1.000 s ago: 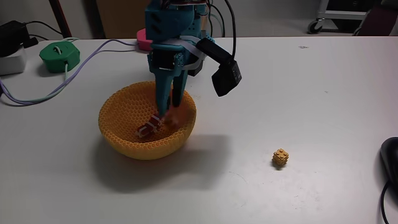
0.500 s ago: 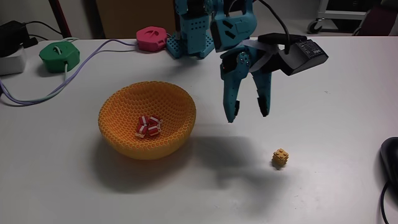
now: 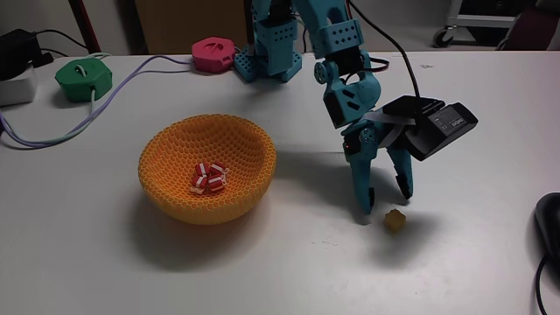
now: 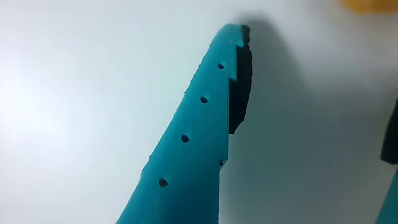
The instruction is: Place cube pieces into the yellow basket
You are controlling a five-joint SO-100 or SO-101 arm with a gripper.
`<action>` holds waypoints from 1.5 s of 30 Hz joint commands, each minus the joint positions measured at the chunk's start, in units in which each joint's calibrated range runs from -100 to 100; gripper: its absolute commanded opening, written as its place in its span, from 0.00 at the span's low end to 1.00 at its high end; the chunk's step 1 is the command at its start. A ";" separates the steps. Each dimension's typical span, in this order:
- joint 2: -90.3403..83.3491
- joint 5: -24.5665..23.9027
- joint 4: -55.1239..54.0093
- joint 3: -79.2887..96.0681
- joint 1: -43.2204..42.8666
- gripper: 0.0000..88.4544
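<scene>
My gripper [image 3: 385,203] stands wide open above the yellow cube [image 3: 395,220] on the table [image 3: 455,131]. Fixed view: striped cubes [image 3: 208,177] inside the yellow basket [image 3: 171,153]. Wrist view: yellow cube edge [image 4: 367,4] beyond one finger [image 4: 199,124].

A white table [image 3: 131,262] fills most of the fixed view. At its far left edge sits a green round device [image 3: 84,79] with a pale cable [image 3: 52,131] looping off it toward the left. Further back — near the table's far edge — lies a pink round device [image 3: 213,53]. A black and white box [image 3: 16,66] sits at the far left corner, and a dark object [image 3: 549,227] shows at the right edge, cut off by the frame.
</scene>
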 commanded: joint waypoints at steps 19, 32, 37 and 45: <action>3.96 9.67 7.57 -16.82 6.96 0.00; -30.89 29.45 74.99 -19.90 25.69 0.00; -33.16 36.83 83.68 -19.90 35.67 0.00; -33.73 41.56 92.97 -21.25 38.00 0.52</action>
